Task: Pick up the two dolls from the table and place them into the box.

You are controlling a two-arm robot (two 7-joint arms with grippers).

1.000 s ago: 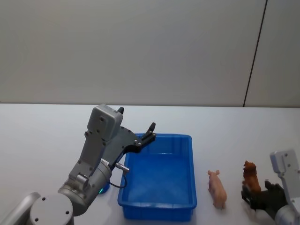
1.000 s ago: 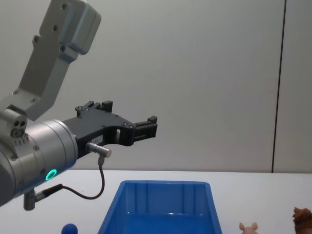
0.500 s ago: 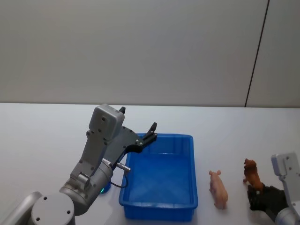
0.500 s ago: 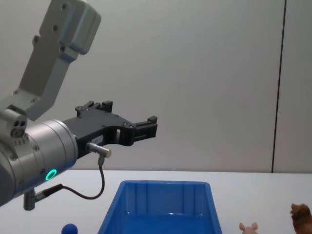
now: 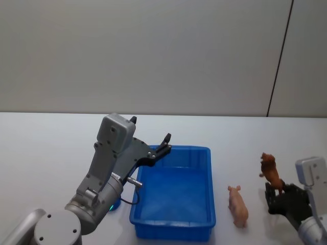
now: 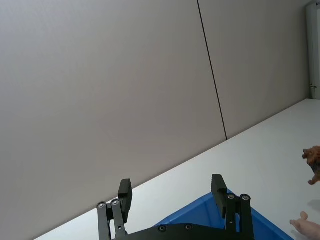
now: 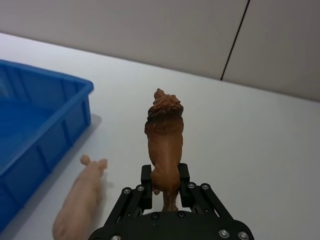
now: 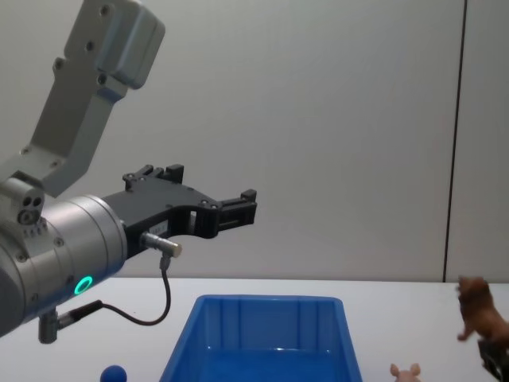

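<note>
My right gripper (image 5: pixel 280 196) (image 7: pixel 164 177) is shut on the reddish-brown doll (image 5: pixel 269 172) (image 7: pixel 165 142), holding it upright above the white table (image 5: pixel 41 153) to the right of the box. The same doll shows at the chest view's right edge (image 8: pixel 477 312) and far off in the left wrist view (image 6: pixel 314 160). The pale pink doll (image 5: pixel 238 205) (image 7: pixel 80 200) (image 8: pixel 406 371) lies on the table between the blue box (image 5: pixel 171 230) (image 7: pixel 45 130) (image 8: pixel 262 302) and my right gripper. My left gripper (image 5: pixel 153 148) (image 6: pixel 171 192) (image 8: pixel 235 208) hangs open and holds nothing, over the box's far left corner.
A small dark-blue ball (image 8: pixel 114 373) sits on the table left of the box, partly behind my left arm (image 5: pixel 110 168). A grey wall with a dark vertical seam (image 5: pixel 278 66) rises behind the table.
My right gripper has risen with the reddish-brown doll, which has come up off the table. The left arm and the pink doll have not moved.
</note>
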